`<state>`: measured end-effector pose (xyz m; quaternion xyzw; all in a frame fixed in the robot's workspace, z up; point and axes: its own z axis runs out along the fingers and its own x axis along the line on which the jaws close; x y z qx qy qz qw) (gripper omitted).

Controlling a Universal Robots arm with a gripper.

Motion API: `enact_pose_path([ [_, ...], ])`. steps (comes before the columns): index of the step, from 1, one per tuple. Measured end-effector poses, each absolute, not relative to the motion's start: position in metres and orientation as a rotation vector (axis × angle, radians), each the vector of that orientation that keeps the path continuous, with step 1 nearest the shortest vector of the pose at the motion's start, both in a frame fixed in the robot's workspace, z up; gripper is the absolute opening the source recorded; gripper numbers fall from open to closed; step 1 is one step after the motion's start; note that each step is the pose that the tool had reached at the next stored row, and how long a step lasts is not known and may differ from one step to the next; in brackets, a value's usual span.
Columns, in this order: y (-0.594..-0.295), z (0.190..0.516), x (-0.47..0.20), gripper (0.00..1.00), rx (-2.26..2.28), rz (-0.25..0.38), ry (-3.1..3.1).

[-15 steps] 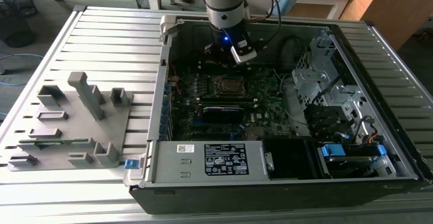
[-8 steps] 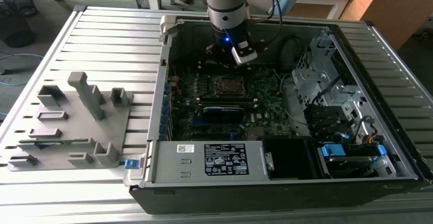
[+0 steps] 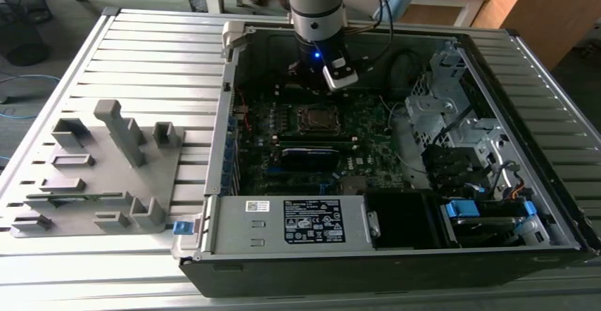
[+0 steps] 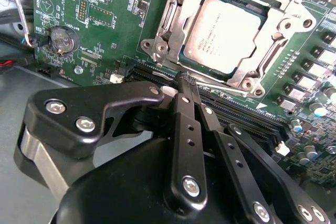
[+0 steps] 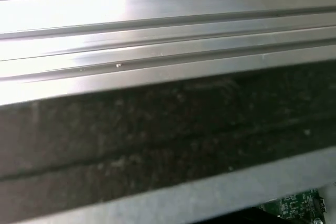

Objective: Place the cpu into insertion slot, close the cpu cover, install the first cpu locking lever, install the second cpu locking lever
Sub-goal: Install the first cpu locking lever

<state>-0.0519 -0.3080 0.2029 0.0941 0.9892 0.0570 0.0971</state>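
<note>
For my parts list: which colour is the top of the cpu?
Dull silver-grey, clearest in the second wrist view: the cpu.

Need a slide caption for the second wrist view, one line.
Gripper shut and empty beside the insertion slot, cpu seated under the closed cpu cover.

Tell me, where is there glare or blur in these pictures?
In the second wrist view the cpu and the cpu cover catch bright light, sharp behind the looming dark gripper. In the first wrist view pale metal rails glare and everything looks soft. The exterior view is evenly lit, the case interior shadowed.
</note>
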Motion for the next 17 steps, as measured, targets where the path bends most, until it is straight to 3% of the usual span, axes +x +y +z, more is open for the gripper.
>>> enact_pose_path([
  [17, -0.3025, 0.2002, -0.0516, 0.11, 0.294, 0.167, 2.927],
])
